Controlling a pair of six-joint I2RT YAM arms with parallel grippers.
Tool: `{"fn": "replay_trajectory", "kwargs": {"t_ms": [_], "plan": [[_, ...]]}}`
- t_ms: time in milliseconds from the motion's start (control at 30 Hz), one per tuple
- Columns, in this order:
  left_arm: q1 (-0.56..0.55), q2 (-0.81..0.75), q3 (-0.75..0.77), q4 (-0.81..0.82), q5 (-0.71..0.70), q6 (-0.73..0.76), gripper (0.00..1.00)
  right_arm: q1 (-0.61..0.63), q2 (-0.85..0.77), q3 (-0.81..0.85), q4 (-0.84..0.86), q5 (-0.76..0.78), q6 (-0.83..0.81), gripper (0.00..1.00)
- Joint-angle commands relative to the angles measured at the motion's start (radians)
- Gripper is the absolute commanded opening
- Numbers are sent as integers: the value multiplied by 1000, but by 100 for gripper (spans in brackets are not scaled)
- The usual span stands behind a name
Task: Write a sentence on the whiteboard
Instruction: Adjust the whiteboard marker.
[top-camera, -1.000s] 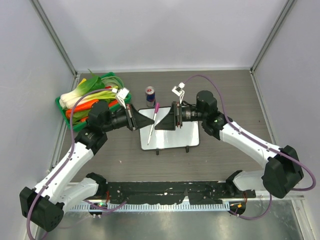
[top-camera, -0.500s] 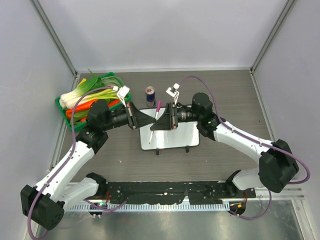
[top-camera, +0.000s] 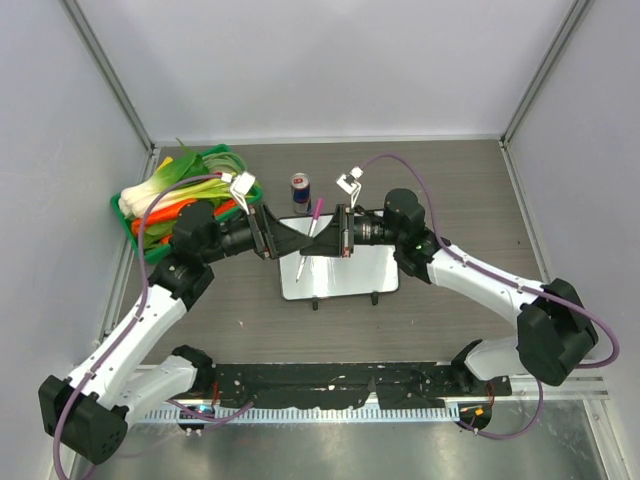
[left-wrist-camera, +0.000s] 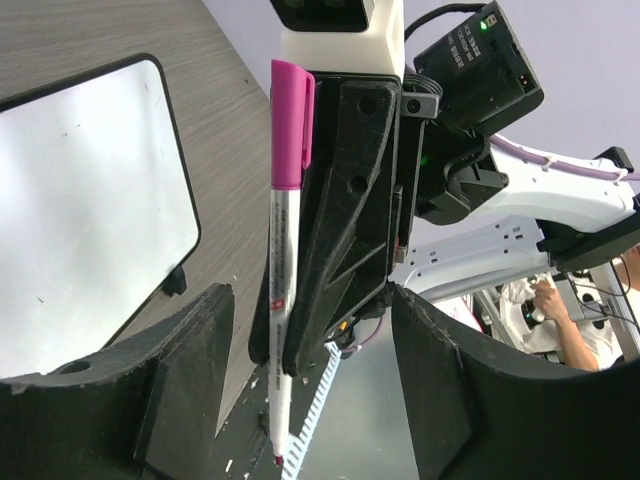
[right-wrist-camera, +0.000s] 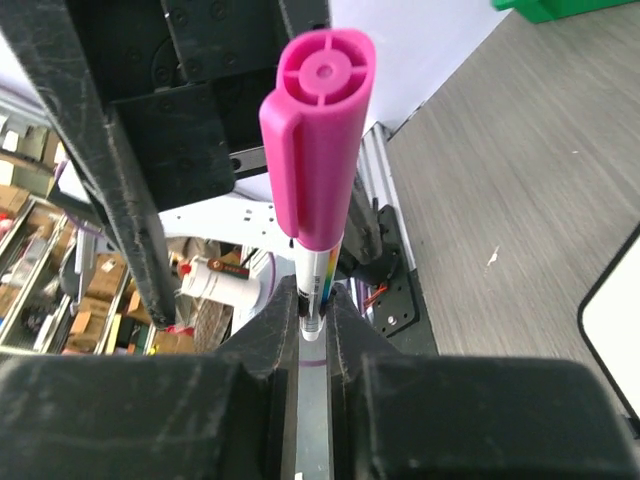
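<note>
A white marker (top-camera: 309, 237) with a pink cap on its upper end hangs tip-down over the whiteboard (top-camera: 345, 275). My right gripper (top-camera: 316, 245) is shut on the marker's barrel (right-wrist-camera: 318, 180), its fingers (right-wrist-camera: 270, 330) pressed against both sides. My left gripper (top-camera: 298, 242) faces it nose to nose and is open. Its fingers (left-wrist-camera: 190, 350) stand apart from the marker (left-wrist-camera: 283, 290) on either side. The whiteboard (left-wrist-camera: 90, 210) lies flat on the table, and its visible surface is blank. The sentence is not in view.
A green basket (top-camera: 150, 225) of leeks and carrots sits at the back left. A small drink can (top-camera: 300, 186) stands just behind the whiteboard. Grey walls close in the table on three sides.
My right gripper came in and shut on the marker. My left gripper, which was shut on it, has opened. The marker stays in nearly the same spot.
</note>
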Motion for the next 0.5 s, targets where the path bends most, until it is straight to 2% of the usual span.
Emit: {"fn": "replay_trajectory", "kwargs": {"t_ms": [0,133,233,333,467], "plan": [[0,-34,48,-20,-21,24,67,2,-78,16,-98,142,-80,1],[0,-30,51,-42,-18,41,67,-16,-143,1,-185,309,-91,1],[0,-14,51,-42,-5,47,67,-55,-198,-60,-145,398,-1,1],[-13,15,56,-42,2,55,69,-93,-223,-130,-42,394,106,1],[-49,74,62,-11,11,66,73,-96,-209,-145,15,354,149,1]]}}
